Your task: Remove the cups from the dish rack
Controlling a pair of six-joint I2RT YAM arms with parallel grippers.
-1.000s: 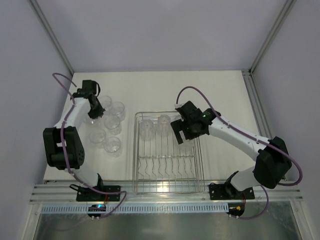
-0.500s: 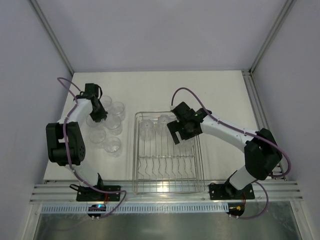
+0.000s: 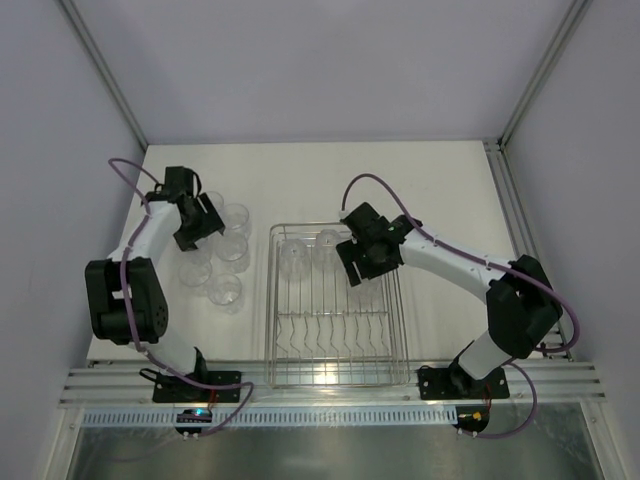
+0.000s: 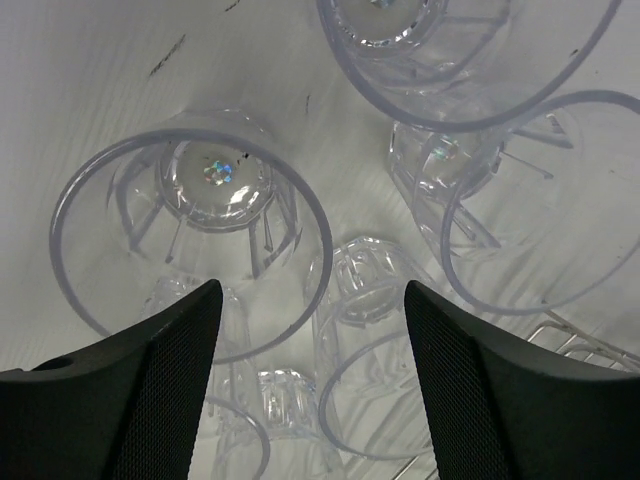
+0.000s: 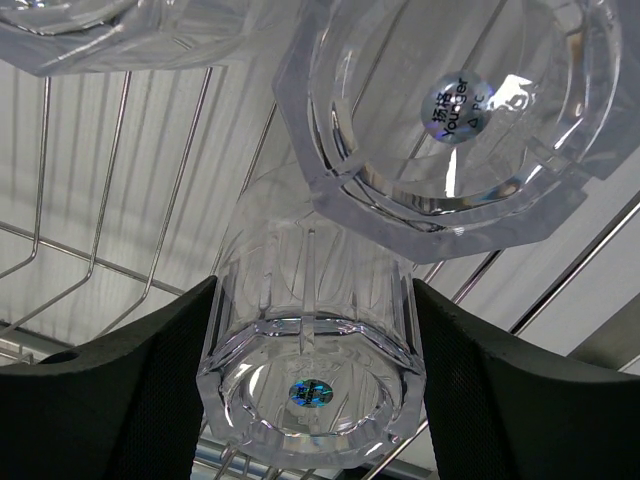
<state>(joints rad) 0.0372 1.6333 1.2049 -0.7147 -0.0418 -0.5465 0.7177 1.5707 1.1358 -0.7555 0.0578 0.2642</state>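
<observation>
Dish rack (image 3: 336, 300) on white table (image 3: 400, 190), pale walls (image 3: 320, 70) around

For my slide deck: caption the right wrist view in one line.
Right gripper straddles a clear cup on the dish rack wires, another cup just beyond.
</observation>
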